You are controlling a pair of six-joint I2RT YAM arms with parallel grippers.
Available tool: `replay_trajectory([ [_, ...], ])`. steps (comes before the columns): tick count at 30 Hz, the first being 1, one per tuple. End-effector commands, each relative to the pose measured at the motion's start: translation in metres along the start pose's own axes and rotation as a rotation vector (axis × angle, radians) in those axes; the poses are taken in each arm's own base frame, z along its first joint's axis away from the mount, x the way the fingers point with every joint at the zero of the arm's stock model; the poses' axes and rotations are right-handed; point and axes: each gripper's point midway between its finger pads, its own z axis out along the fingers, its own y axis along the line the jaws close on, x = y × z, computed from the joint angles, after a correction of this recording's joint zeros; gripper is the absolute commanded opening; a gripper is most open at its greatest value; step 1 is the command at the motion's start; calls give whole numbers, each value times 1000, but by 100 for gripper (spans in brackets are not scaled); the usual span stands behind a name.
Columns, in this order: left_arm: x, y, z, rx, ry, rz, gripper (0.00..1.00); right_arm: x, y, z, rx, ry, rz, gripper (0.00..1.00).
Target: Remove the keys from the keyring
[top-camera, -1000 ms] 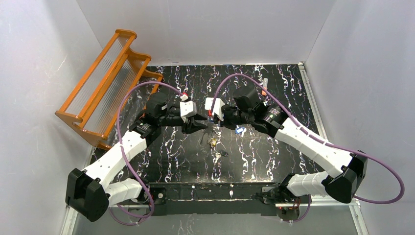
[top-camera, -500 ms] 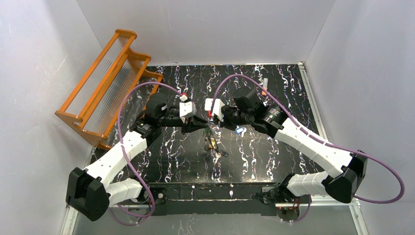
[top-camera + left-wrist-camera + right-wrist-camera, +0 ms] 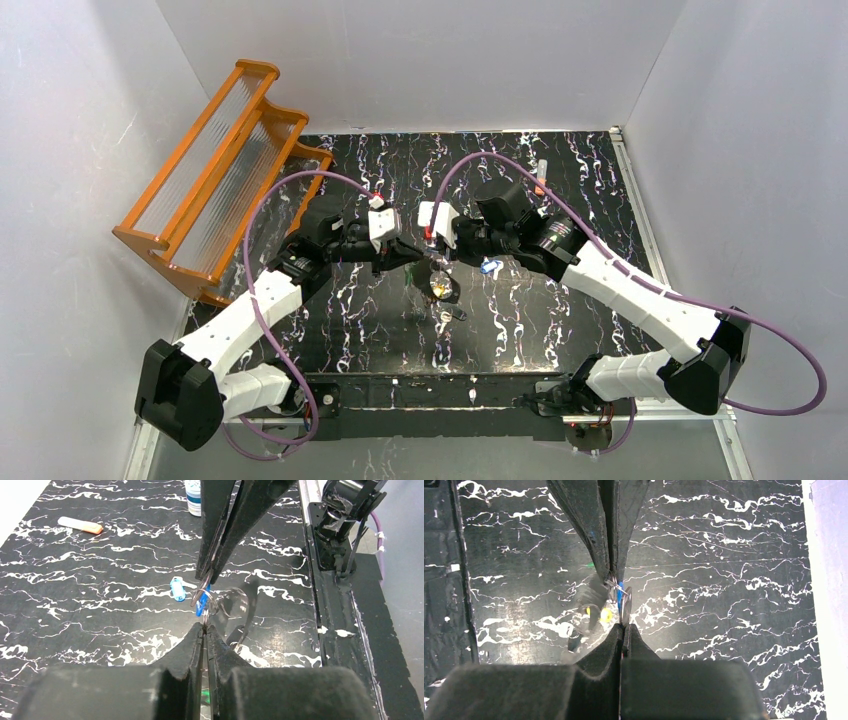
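The keyring (image 3: 206,589) is a thin grey loop stretched between my two grippers above the table's middle. My left gripper (image 3: 421,255) is shut on its near end in the left wrist view (image 3: 205,626). My right gripper (image 3: 436,254) is shut on the opposite end in the right wrist view (image 3: 623,627). The keys (image 3: 438,289) hang in a blurred bunch under the loop. A blue key (image 3: 200,606) and yellow-headed keys (image 3: 606,614) show among them. A loose blue-headed key (image 3: 177,589) lies on the table, apart from the loop.
An orange slatted rack (image 3: 215,170) stands at the back left. An orange-and-white tube (image 3: 80,525) and a blue-and-white bottle (image 3: 192,499) lie on the far side of the table. A small dark piece (image 3: 455,314) lies on the table below the keys.
My left gripper has closed on the loop. The hanging key bunch has swung and now blurs below the two grippers.
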Motion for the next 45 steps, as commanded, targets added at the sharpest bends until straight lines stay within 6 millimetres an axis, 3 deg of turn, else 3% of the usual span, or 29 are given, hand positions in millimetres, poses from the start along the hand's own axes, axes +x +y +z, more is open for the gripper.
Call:
replay_trajectory([
  [1,-2,3,-1,-24,0,9,0,-30,-22,-17,111,-80,-46,1],
  [10,-12,1,-1,-40,-64,-9,0,-9,-31,-31,225,-29,-31,1],
  [17,-29,10,-4,-107,-217,-74,0,6,-13,-25,173,-9,13,1],
  [23,-23,19,-4,-165,-254,-92,0,-4,-6,-22,160,-41,25,1],
  [28,-7,18,-4,-146,-126,-38,32,-21,-5,-21,132,-31,-23,1],
  [33,-7,13,-7,-105,-65,17,45,-22,-8,-16,128,12,-62,1],
  [39,-11,4,-5,-33,-61,38,50,-22,-9,-12,130,62,-93,1],
  [45,-11,-3,-3,25,-62,39,42,-23,-6,-7,119,77,-111,1],
])
